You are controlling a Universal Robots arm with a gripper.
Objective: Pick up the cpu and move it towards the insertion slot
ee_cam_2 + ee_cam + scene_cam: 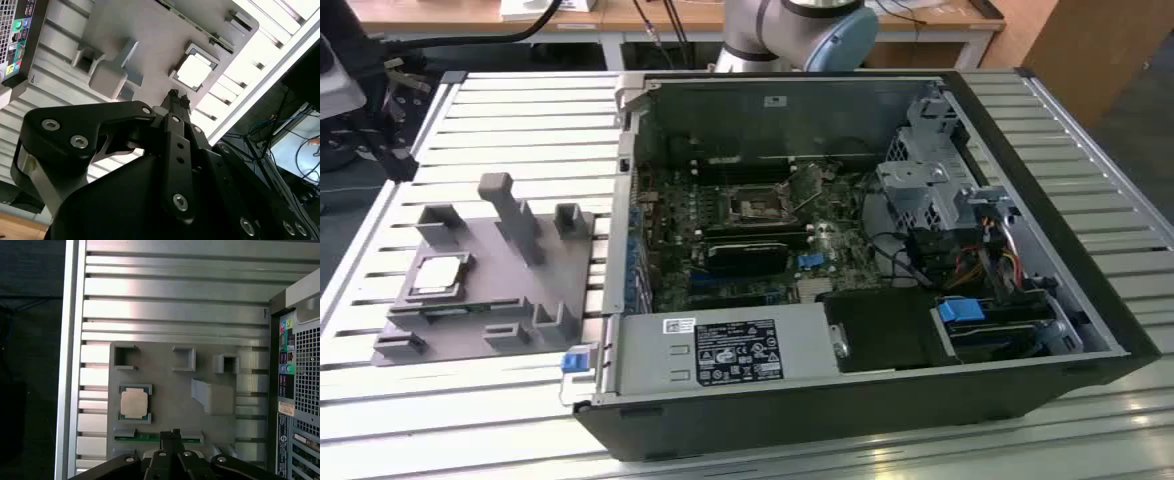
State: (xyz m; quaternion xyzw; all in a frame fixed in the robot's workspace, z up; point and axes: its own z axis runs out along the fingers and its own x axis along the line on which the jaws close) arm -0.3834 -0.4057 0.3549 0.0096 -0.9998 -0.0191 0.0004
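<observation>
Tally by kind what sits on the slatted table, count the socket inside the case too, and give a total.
cpu: 1
grey fixture plate: 1
computer case: 1
insertion slot: 1
memory module: 1
Total: 5

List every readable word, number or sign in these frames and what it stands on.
None can be read.
Black label on the power supply: too small.
Small white sticker beside it: too small.
Wall sticker inside the computer case: too small.
Rear label on the case's back panel: blurred.
cpu top: no legible marking.
</observation>
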